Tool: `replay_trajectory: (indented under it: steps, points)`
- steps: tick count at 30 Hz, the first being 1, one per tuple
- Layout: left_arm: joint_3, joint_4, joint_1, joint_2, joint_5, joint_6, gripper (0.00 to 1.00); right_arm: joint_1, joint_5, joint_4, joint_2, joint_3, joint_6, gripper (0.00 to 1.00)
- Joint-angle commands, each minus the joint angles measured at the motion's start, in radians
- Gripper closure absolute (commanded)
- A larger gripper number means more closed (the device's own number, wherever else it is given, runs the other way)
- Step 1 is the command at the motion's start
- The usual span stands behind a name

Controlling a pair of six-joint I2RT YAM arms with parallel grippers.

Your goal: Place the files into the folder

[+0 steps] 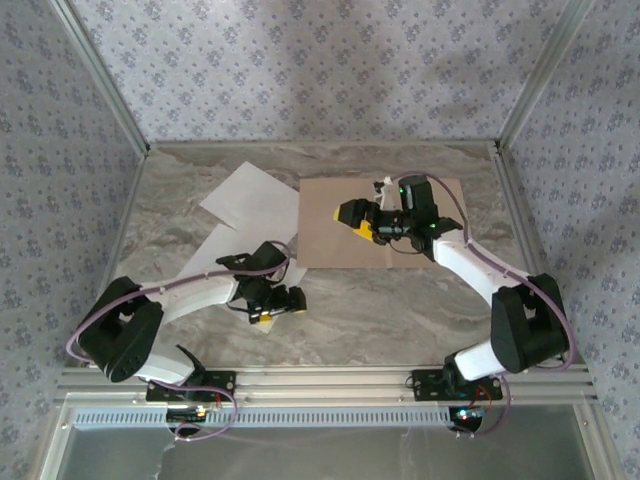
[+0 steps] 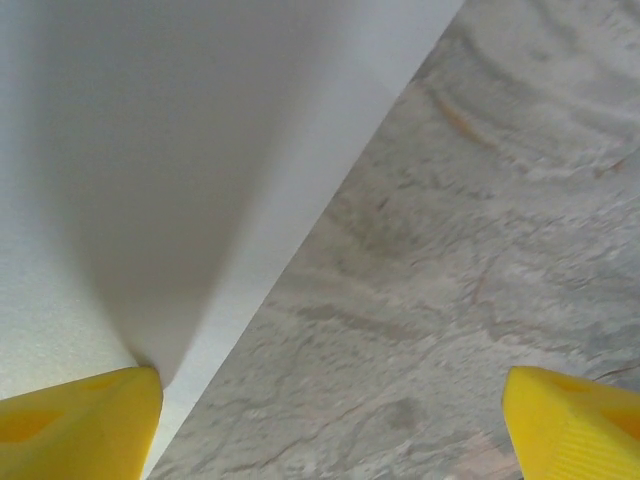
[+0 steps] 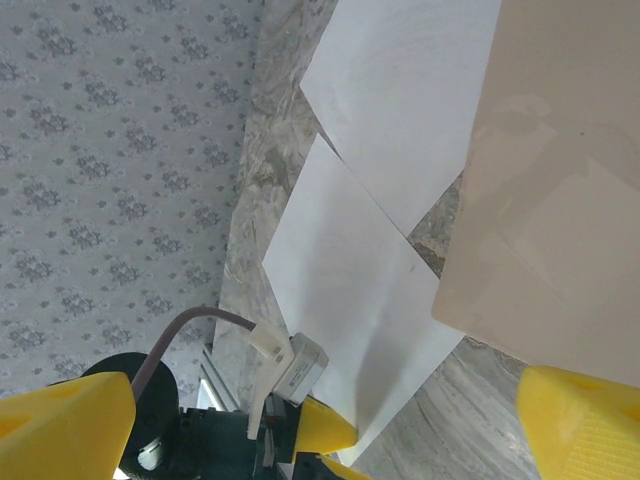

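Fingers of the left arm (image 1: 275, 308) stand spread wide at about 7 o'clock on the counter (image 1: 400, 310), pinching nothing. In the left wrist view one yellow tip sits over the edge of the nearer sheet (image 1: 212, 250) and the other over bare stone, with the sheet's edge running between them. The shadow closes right up to the tip on the paper, so that tip looks to be at or just above the sheet, though I cannot tell whether it touches. The right arm's fingers (image 1: 358, 222) are also spread wide and empty. They hang over the folder (image 1: 330, 240), which lies flat at about 1 o'clock on the counter. Whether the folder lies opened out or closed I cannot tell. The farther sheet (image 1: 255, 198) lies at about 11 o'clock, just beside the folder's left edge, with the nearer sheet at its 7 o'clock and the two overlapping a little at one corner. Both sheets rest on the counter outside the folder, and none of the white paper lies on the tan card. By my reading nothing of the task is done yet: no sheet is gripped or lifted, and both have to be picked up or slid across and placed inside the folder. The left arm looks set to begin with the nearer sheet.
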Motion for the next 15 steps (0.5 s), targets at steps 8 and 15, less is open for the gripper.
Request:
replay_trajectory:
  steps: [8, 15]
  points:
    - [-0.109, -0.268, 0.003, -0.099, -0.082, 0.037, 0.11, 0.077, -0.005, -0.031, 0.090, 0.069, -0.048, 0.00]
    - [-0.082, -0.340, 0.015, -0.235, -0.158, -0.011, 0.11, 0.131, 0.008, -0.031, 0.155, 0.098, -0.065, 0.00]
